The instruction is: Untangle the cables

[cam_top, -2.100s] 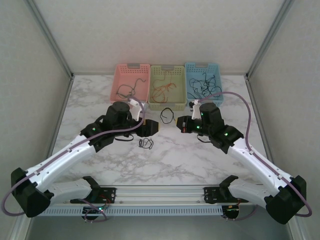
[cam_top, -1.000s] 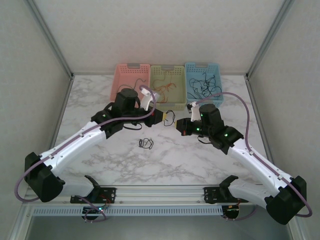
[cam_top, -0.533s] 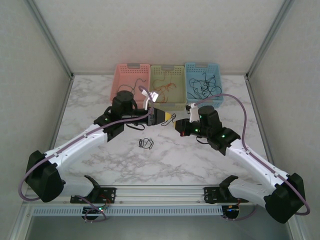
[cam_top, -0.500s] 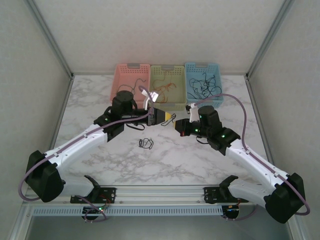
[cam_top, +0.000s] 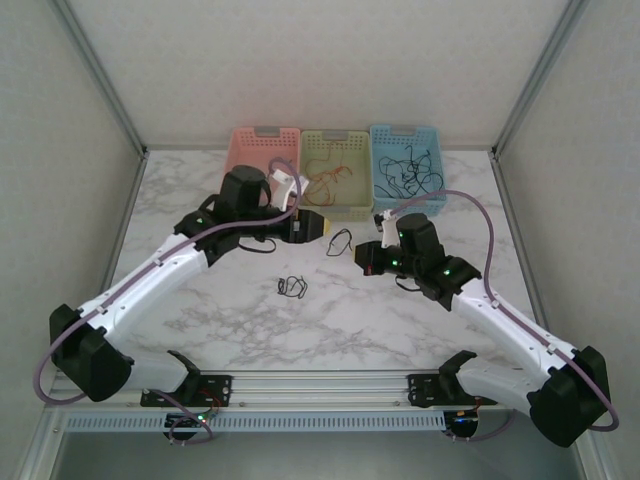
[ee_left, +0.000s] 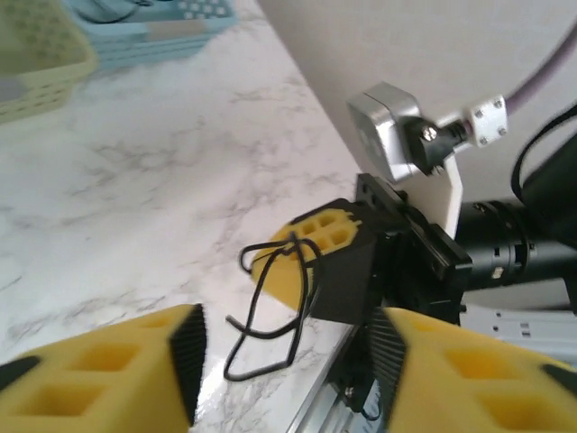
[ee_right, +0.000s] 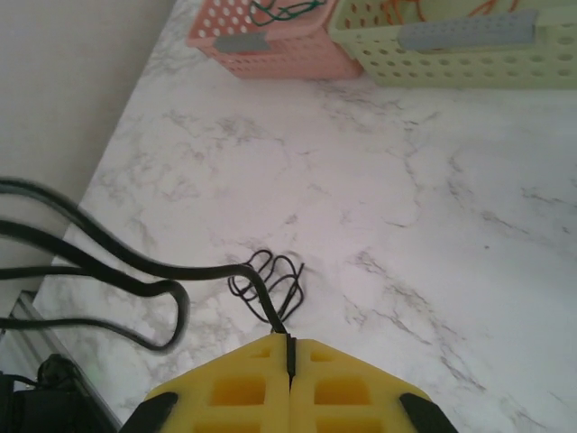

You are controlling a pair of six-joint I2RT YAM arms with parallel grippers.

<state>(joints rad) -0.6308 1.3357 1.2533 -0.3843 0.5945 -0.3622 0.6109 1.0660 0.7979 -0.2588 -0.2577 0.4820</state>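
bench (cam_top: 340, 330): white top veined grey like marble, matte, running from the near edge to the back wall.

back wall (cam_top: 320, 60): pale, finely textured panel, plain.

left side panel (cam_top: 50, 200) and right side panel (cam_top: 590, 200): same pale texture, meeting the bench along its left and right edges.

left post (cam_top: 100, 75) and right post (cam_top: 537, 75): aluminium, rising from the far corners of the bench and leaning outward in the top view.

aluminium rail (cam_top: 320, 385): lies along the near edge.

light: soft, even, from above; shadows on the bench are faint and short.

Black cable (cam_top: 339, 242), grey-veined white table (cam_top: 350, 325)
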